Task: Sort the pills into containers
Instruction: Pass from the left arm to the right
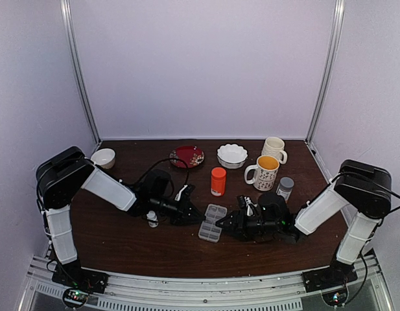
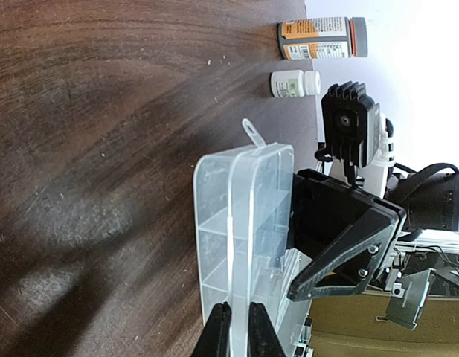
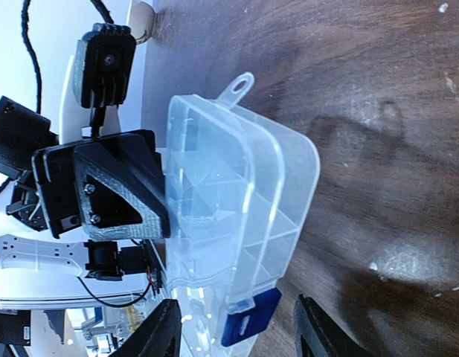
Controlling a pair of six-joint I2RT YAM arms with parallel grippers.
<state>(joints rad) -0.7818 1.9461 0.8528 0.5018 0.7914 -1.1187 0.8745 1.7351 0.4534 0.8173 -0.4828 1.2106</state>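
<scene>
Two grippers: left gripper [image 2: 236,335] and right gripper [image 3: 244,335] meet at opposite long sides of the pill organizer [image 3: 236,178], mid-table.
left fingers: pinched tight on a thin clear edge of the pill organizer, holding it.
right fingers: apart, straddling the near side where a blue tab [image 3: 251,320] sits; no contact I can confirm.
location: pill organizer lies flat on the dark table [image 2: 103,149] between the arms; orange bottle [image 1: 218,181] stands beyond it, white bottle [image 1: 152,219] near the left wrist.
pills: none made out; cells [image 3: 277,245] look empty, though clear plastic makes that hard to say.
lid: can't tell if fully shut.
step (guess): opening the box, with left bracing and right going for the blue tab.
do it well: left pinch firm and low so the box doesn't slide or tip. Right should close on the tab only, not the wall, then pull gently, since light plastic likely skids or flexes.
left arm pose: elbow high at the left, forearm sloping down rightward, wrist low, fingers along the table.
right arm pose: mirrored, reaching in from the right, forearm low, fingers pointing left.
</scene>
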